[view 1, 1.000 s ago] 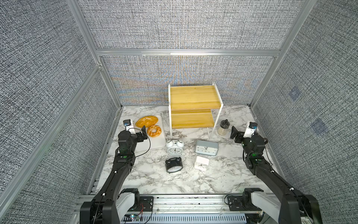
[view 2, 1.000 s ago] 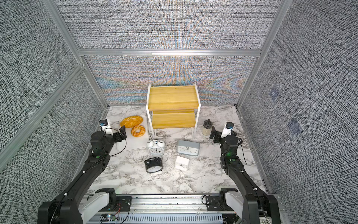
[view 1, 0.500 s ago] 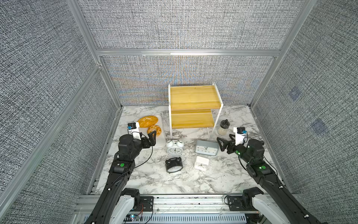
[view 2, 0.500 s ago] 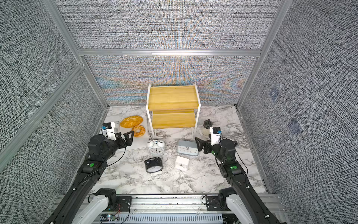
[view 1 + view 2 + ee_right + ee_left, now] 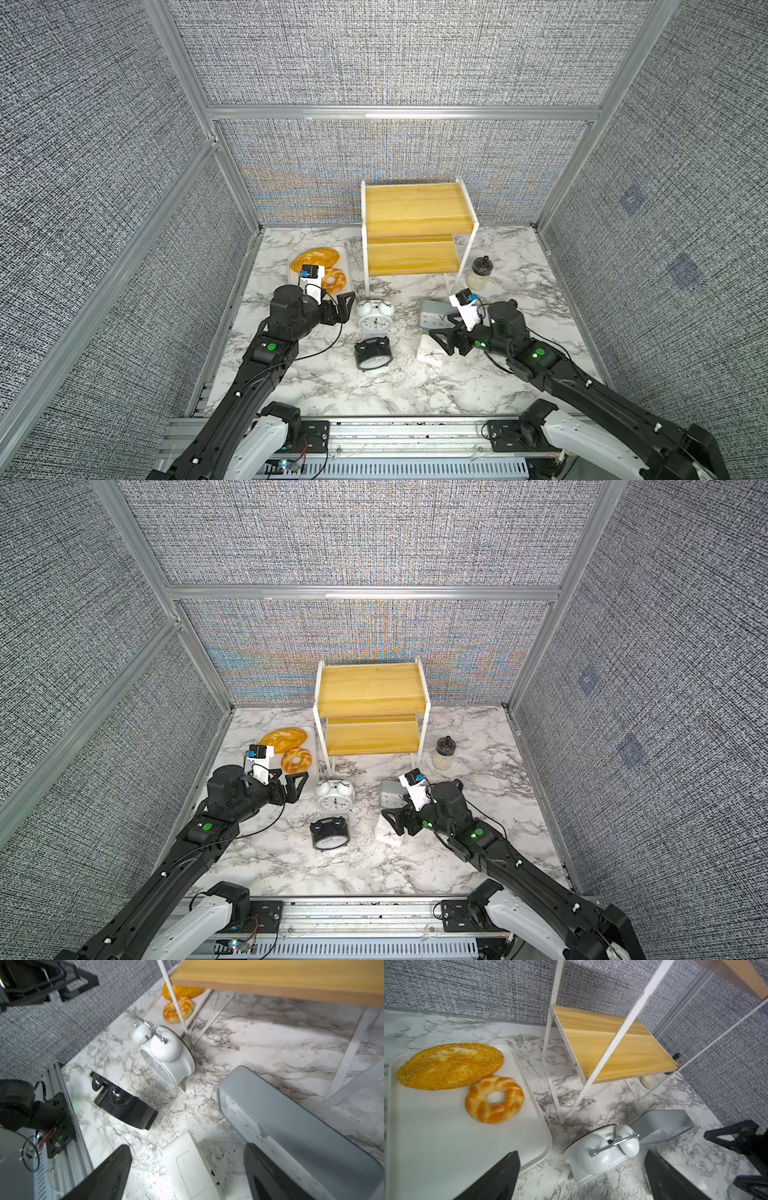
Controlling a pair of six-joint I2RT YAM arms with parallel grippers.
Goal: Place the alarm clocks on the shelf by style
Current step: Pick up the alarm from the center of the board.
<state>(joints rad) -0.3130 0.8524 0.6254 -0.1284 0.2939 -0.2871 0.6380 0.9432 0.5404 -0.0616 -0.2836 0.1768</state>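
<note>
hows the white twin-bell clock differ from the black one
Colour: the white round twin-bell alarm clock has white bells, the black round twin-bell alarm clock black ones. Place: white sits nearer the wooden shelf, black nearer the front rail. Both have white dials.

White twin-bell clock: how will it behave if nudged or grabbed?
Likely rigid. The white twin-bell clock stands on thin feet, so a push may tip it; its round body could then roll. Smooth glossy bells look slippery.
</note>
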